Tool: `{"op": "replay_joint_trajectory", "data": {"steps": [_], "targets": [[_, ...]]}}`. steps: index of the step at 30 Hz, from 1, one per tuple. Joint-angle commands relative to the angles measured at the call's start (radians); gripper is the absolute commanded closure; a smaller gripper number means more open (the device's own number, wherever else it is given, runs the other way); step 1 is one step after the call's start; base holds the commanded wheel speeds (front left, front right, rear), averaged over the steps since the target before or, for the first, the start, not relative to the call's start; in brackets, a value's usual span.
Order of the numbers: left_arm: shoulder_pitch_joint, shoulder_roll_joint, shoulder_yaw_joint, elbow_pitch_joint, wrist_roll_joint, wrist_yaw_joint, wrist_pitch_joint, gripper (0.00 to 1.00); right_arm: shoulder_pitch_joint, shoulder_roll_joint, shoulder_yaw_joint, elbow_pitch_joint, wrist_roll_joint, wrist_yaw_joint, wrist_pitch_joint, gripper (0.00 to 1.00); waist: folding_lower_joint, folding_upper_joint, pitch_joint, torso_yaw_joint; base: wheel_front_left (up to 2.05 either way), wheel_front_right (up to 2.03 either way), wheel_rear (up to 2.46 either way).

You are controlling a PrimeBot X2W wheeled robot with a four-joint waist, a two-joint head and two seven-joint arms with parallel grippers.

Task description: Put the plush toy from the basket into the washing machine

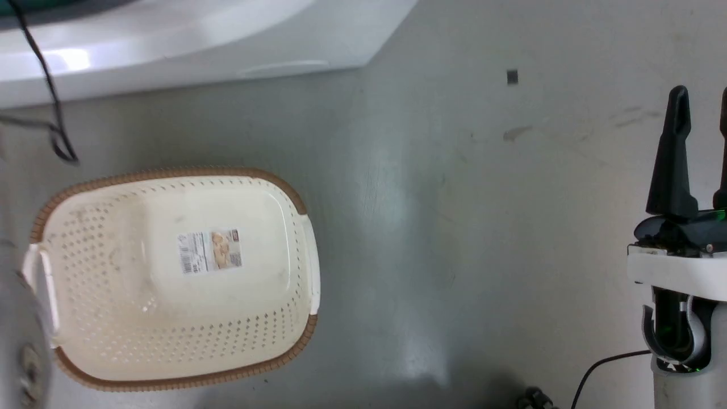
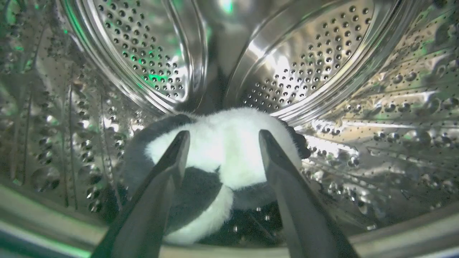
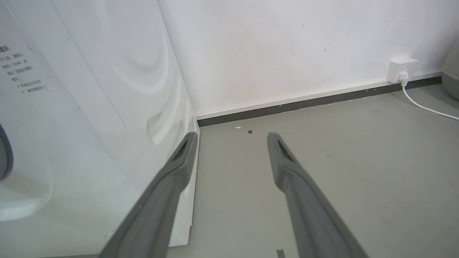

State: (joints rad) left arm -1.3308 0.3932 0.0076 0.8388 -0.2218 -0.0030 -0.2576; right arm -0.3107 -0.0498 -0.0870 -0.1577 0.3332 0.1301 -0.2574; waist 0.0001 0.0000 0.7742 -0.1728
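Note:
The black-and-white plush toy (image 2: 229, 143) lies on the bottom of the shiny perforated steel drum (image 2: 322, 53) of the washing machine (image 1: 170, 45). My left gripper (image 2: 223, 135) reaches into the drum and stands open, its fingers spread on either side of the toy's white fur. The cream basket (image 1: 170, 173) sits on the floor in front of the machine, with nothing but the paper label (image 1: 210, 251) on its bottom. My right gripper (image 1: 701, 113) hangs open over bare floor at the right, holding nothing. The right wrist view has that gripper (image 3: 229, 138) beside the machine's white side (image 3: 71, 125).
A black cable (image 1: 51, 102) hangs across the machine near the basket's far left corner. A pale blurred forearm (image 1: 17, 341) overlaps the basket's left edge. On the wall sits a socket (image 3: 401, 66) with a white cord (image 3: 423, 105). Grey floor (image 1: 454, 227) stretches between basket and right arm.

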Motion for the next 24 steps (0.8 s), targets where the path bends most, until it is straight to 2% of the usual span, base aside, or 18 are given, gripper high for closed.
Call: {"op": "replay_joint_trajectory", "data": {"steps": [1,7,12,18,24], "targets": [[0.037,-0.010,0.005,-0.011,0.006,0.002,-0.004,0.00,0.002,0.000,0.000,0.005,-0.009,0.001,-0.004,0.00,-0.0001,0.0000,-0.052,0.016,0.00,0.00,0.00],[0.265,-0.084,0.036,-0.122,0.026,0.007,-0.004,0.00,0.034,0.000,0.007,0.023,-0.045,0.001,-0.004,0.00,-0.0001,0.0000,-0.168,0.053,0.00,0.00,0.00],[0.459,-0.156,0.049,-0.258,0.066,0.019,-0.004,0.00,0.074,0.000,0.012,0.039,-0.079,0.001,-0.004,0.00,-0.0001,0.0000,-0.273,0.091,0.00,0.00,0.00],[0.680,-0.232,0.069,-0.422,0.102,0.013,-0.004,0.00,0.141,0.000,0.013,0.063,-0.113,0.001,-0.004,0.00,-0.0001,0.0000,-0.407,0.134,0.00,0.00,0.00],[0.898,-0.274,0.091,-0.534,0.136,0.007,-0.004,0.00,0.213,0.000,0.020,0.083,-0.130,0.001,-0.004,0.00,-0.0001,0.0000,-0.531,0.155,0.00,0.00,0.00]]}}
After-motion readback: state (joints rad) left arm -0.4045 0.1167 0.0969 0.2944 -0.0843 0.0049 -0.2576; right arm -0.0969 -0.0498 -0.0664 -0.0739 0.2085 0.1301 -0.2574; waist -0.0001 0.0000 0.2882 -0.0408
